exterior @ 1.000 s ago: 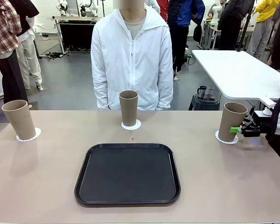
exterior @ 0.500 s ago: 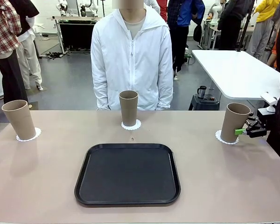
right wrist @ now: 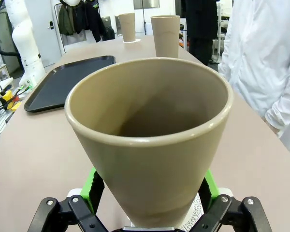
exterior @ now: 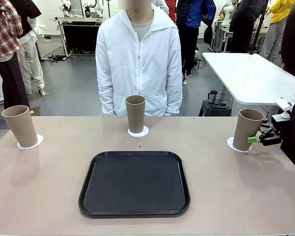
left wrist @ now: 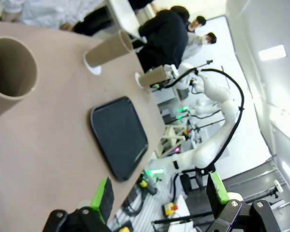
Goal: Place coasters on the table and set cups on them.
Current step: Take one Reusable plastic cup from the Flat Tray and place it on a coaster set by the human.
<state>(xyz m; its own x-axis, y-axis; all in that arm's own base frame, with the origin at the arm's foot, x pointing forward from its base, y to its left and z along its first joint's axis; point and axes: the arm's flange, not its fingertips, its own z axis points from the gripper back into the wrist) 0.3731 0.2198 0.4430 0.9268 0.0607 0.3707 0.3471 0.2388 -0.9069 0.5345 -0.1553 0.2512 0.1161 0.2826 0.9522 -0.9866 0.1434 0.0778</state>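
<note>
Three tan cups on the beige table (exterior: 39,187), each on a white doily coaster: left cup (exterior: 20,126) on left coaster (exterior: 30,144), centre cup (exterior: 135,114) on centre coaster (exterior: 138,132) in front of a person in a white jacket (exterior: 139,64), right cup (exterior: 247,129) tilted on right coaster (exterior: 236,145). Black tray (exterior: 134,183) sits mid-table, nearer the robot. Right gripper (right wrist: 147,191) at table's right edge, green pads either side of right cup's lower wall; can't tell if pads press it. Left gripper (left wrist: 159,198) w/ fingers spread wide, nothing between them, off table's left end.
</note>
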